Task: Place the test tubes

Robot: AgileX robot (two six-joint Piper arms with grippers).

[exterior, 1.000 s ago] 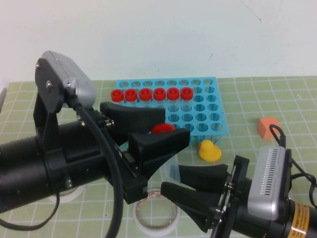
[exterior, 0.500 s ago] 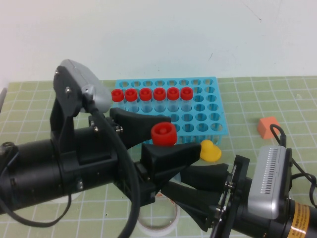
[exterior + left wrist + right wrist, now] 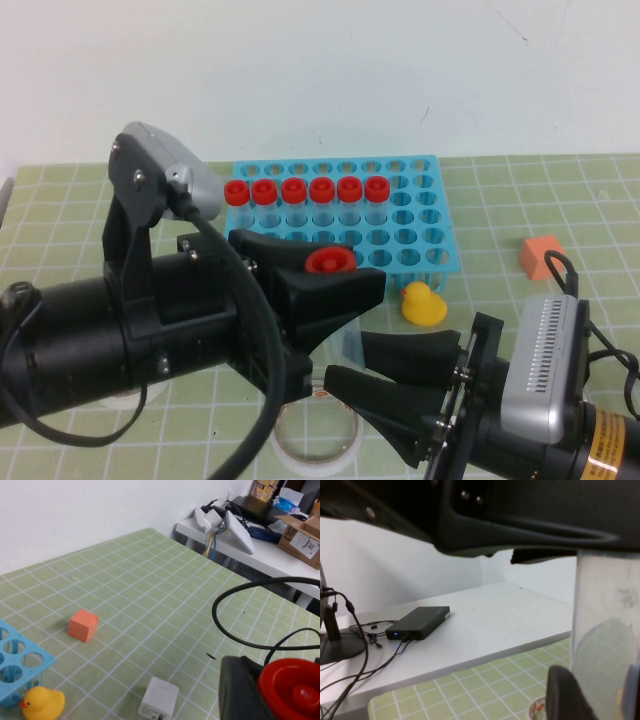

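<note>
Six capped tubes (image 3: 305, 188) already stand in the blue rack (image 3: 420, 235). Your left end effector (image 3: 340, 266) pinches the red cap of a seventh test tube (image 3: 326, 261) in front of the rack. The right end effector (image 3: 348, 361), lower, seems to grip its clear body. You must still insert it.

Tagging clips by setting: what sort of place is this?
Probably a robot test bench in a lab or office: blue tube rack, green grid mat, a cluttered side desk. The left gripper sits at the red cap of a test tube; the right gripper, farther from the camera, grips its body.
</note>
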